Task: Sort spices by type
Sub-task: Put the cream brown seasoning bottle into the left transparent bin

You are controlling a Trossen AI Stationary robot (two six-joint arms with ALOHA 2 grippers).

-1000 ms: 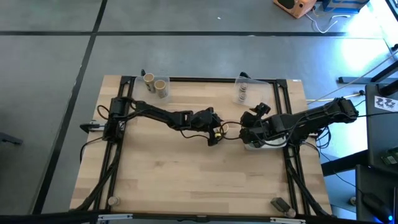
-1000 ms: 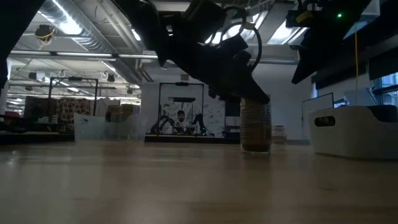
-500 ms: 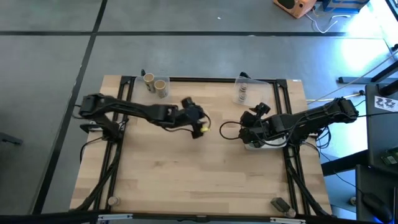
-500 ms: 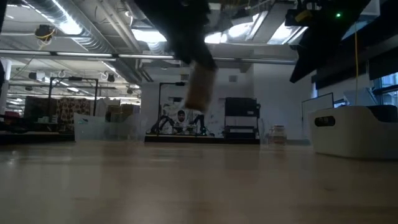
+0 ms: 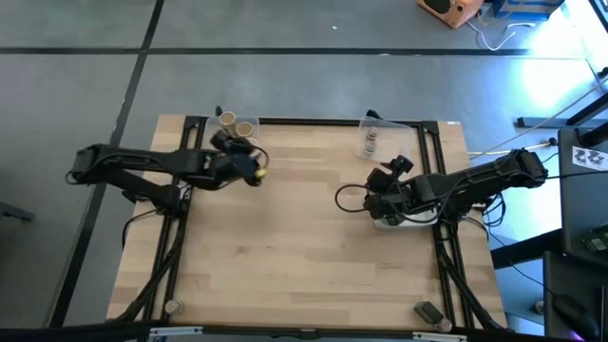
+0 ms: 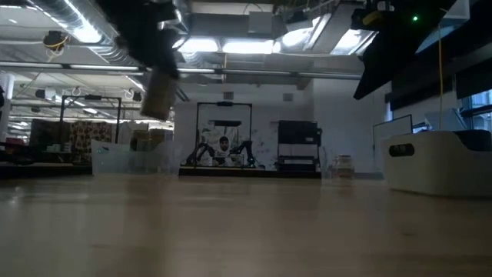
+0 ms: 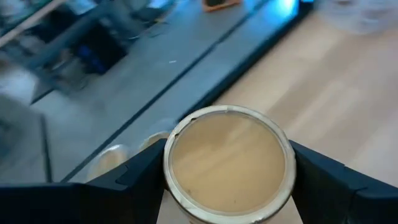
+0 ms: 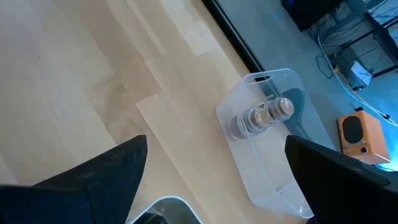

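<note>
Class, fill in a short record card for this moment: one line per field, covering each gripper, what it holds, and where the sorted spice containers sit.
left gripper: shut on tan cylinder, held above table near back-left tray
right gripper: open, empty, over white dish
back-left tray: two tan cylinders
back-right tray: small grey-capped jars
table: wooden

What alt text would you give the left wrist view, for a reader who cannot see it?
The left gripper holds a tan spice cylinder between its two dark fingers, the pale round top facing the camera. Behind it lie the light wooden table, its dark edge rail and grey floor; two more pale-topped cylinders show blurred near the edge.
</note>
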